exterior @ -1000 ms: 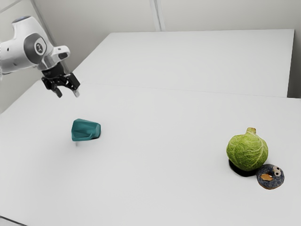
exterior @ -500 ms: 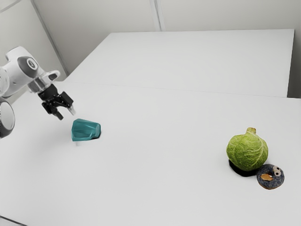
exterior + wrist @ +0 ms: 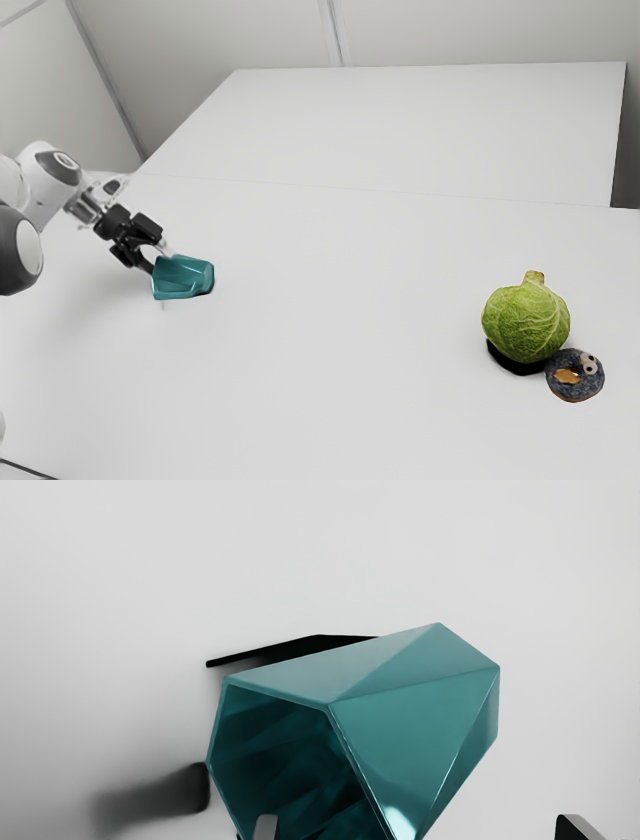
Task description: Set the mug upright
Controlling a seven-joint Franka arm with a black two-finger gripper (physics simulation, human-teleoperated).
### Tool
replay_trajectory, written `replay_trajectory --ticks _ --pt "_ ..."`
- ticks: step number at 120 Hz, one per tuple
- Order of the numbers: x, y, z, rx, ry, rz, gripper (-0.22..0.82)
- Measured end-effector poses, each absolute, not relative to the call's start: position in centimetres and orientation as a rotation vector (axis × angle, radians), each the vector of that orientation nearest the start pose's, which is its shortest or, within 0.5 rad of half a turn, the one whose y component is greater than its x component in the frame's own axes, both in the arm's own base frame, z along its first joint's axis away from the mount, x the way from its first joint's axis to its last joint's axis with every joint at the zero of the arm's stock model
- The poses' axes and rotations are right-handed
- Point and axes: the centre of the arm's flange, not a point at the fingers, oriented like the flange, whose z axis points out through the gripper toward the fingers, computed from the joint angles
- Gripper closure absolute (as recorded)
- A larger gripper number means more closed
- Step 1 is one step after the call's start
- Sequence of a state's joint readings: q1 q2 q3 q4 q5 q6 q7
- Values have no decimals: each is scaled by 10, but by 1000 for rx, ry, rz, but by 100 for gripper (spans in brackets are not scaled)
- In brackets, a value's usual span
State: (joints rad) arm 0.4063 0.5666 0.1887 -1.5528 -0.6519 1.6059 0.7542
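Note:
At the lower left of the exterior view my gripper [image 3: 158, 258] is at the near-arm end of the teal mug [image 3: 183, 278], which lies on its side on the white table. The wrist view has the faceted mug [image 3: 400, 720] with its dark open mouth turned toward one finger. My gripper [image 3: 417, 827] stands open there, its fingertips wide apart; one overlaps the mouth and the other is out beyond the mug's side. Whether either finger touches the mug I cannot tell. No handle can be made out.
A green cabbage [image 3: 526, 320] stands at the exterior view's right on the white table [image 3: 350, 340]. A dark donut-like object [image 3: 575, 376] with light spots and an orange patch lies right beside it. A pale wall [image 3: 480, 30] rises behind the table.
My gripper has come down and toward the exterior view's right, from above the table to the mug's open end. The mug, cabbage and dark round object have stayed where they were.

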Motion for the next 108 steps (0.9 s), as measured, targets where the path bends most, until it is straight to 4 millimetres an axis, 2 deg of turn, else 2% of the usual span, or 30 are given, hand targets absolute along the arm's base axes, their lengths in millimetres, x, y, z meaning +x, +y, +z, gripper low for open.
replay_trajectory --ticks 16,28,40,57,68,83,108 --pt "579 292 296 2380 33 -36 0" --pt "580 291 288 2350 35 -21 6" --pt "581 288 284 2329 36 -4 20" --pt "583 287 285 2310 37 23 48" --pt "584 287 286 2296 41 44 58" --pt "587 285 288 2263 51 83 68" --pt "592 277 292 2207 60 130 74"
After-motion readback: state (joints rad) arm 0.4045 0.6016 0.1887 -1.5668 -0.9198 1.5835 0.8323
